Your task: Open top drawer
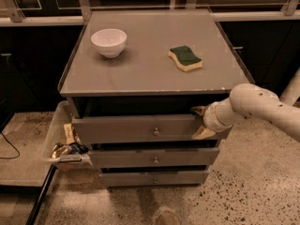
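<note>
The top drawer (136,128) is the uppermost grey front of the cabinet, with a small round knob (156,131) at its centre. It stands a little way out, with a dark gap above it. My gripper (202,122) is at the drawer's right end, on the white arm coming in from the right. One tan finger (198,110) sits behind the front panel's top edge. The other finger (204,133) lies against the panel's face. The gripper is closing on that panel's right end.
Two lower grey drawers (154,157) sit under it. On the cabinet top (145,71) are a white bowl (108,41) and a green-and-yellow sponge (185,58). A clear bin of wrappers (65,146) hangs at the cabinet's left. Speckled floor lies in front and to the right.
</note>
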You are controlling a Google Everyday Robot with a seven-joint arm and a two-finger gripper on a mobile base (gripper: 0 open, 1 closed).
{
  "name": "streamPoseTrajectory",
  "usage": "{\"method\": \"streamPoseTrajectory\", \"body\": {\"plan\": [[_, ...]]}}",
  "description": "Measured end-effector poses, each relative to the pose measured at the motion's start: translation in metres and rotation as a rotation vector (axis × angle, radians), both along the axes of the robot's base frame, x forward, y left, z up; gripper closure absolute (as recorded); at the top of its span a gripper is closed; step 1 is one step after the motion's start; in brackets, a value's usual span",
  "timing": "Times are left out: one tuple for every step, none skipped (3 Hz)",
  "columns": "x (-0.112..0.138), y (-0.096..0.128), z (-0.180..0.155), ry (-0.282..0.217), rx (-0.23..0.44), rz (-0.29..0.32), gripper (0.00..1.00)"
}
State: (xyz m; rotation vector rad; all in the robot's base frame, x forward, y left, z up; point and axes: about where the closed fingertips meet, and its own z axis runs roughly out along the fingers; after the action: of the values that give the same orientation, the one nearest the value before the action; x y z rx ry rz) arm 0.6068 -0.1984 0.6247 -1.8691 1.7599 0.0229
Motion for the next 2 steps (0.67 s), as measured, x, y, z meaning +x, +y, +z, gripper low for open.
{"method": "streamPoseTrajectory", "body": {"plan": [[0.0000, 0.0000, 0.0059, 0.000, 0.000, 0.000, 0.65], [-0.0097, -0.0034, 0.0116, 0.008, -0.004, 0.009, 0.88]]}}
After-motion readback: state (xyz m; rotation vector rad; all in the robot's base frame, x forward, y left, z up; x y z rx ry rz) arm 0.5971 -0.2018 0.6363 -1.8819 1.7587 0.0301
